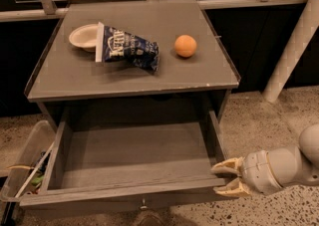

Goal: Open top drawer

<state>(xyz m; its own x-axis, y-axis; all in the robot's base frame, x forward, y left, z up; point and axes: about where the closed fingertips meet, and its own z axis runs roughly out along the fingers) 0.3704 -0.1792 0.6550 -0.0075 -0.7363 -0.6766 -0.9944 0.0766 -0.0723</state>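
Speckled floor (254,125) surrounds a grey cabinet (134,73). Gripper (225,177) sits low at right, fingers spread, one above and one below the rt end of the top drawer (129,158) front; contact probable, not confirmed. Drawer lies left of the jaws, long axis left-right, pulled well out, grey interior exposed. Knob (143,203) at front centre, apart from gripper. Judgement: travel approx complete; open floor to the rt gives room to withdraw. Clear bin (30,145) sits beside drawer's left side. Bowl (82,36), bag (129,50), orange (185,46) on top, not involved.
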